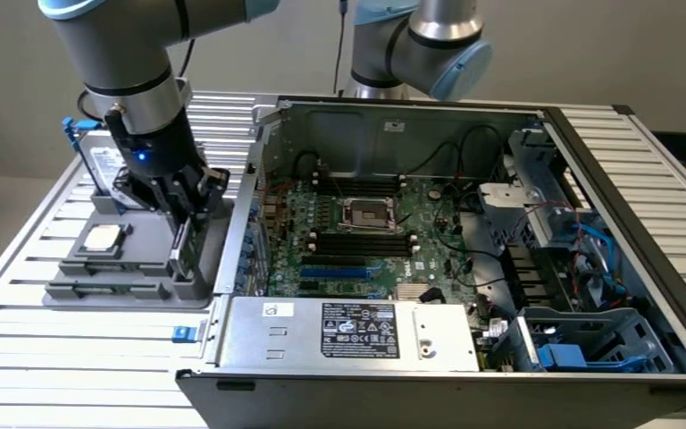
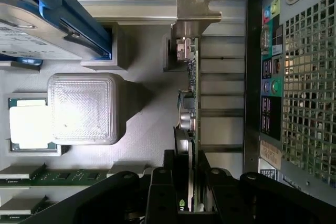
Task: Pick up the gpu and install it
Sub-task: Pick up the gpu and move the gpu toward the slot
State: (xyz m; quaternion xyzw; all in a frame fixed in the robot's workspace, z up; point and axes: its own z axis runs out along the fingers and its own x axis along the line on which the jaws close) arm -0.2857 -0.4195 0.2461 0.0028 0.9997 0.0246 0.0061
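The gripper (image 1: 183, 213) hangs low over a gray fixture tray (image 1: 129, 268) that sits on the slatted table (image 1: 81, 357), just to the exterior view's left of the open computer case (image 1: 355, 357). The gpu (image 1: 181, 255) stands on its long edge in a slot of that tray, on the side nearest the case, directly under the gripper. In the wrist view the gpu (image 2: 190, 103) appears edge-on as a thin strip of board and components. Its silver end bracket (image 2: 197, 9) is at the far end, and its near end runs straight into the middle of the gripper (image 2: 189, 195). The gripper's black body lies close on both sides of the card. The gripper is clamped on the card. The card is upright and seated in the tray (image 2: 152, 129), not lifted. Beside it on the tray are a square silver CPU chip (image 1: 103, 237) and a hard drive with blue clips (image 1: 96, 165). In the wrist view, two green memory sticks (image 2: 52, 176) lie near the chip (image 2: 29, 124). The case's perforated rear panel (image 2: 304, 77) runs alongside the card, apart from it. Inside the case the motherboard (image 1: 367, 232) lies exposed.
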